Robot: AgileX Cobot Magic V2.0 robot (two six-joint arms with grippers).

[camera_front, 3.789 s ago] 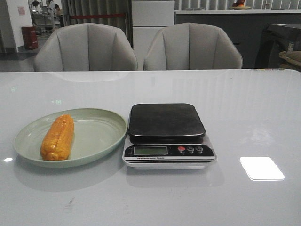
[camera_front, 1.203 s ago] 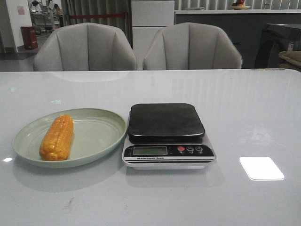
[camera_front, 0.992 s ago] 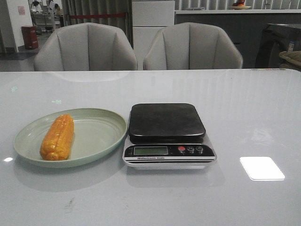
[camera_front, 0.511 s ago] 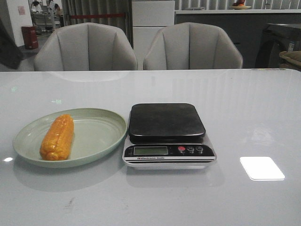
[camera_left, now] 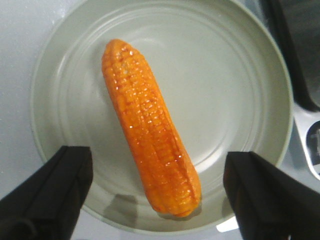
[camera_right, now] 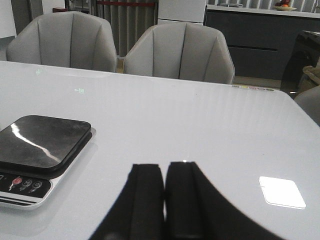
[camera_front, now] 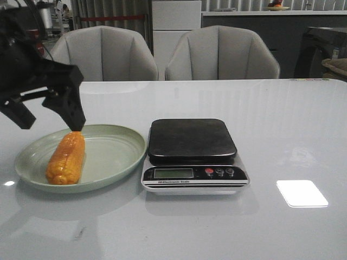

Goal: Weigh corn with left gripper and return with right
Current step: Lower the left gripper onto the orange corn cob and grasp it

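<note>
The orange-yellow corn lies on the left half of a pale green plate at the table's left. In the left wrist view the corn lies lengthwise between my two wide-apart black fingers. My left gripper is open and empty, hovering just above the plate's far left part, over the corn's far end. The black-topped scale stands right of the plate with nothing on its platform. My right gripper is part open and empty, low over bare table right of the scale; it is out of the front view.
Two grey chairs stand behind the table's far edge. A bright window reflection lies on the glossy table right of the scale. The scale's display and buttons face the near edge.
My left arm has come into view from the left and now hovers open over the plate and corn. The corn, plate and scale have not moved.
</note>
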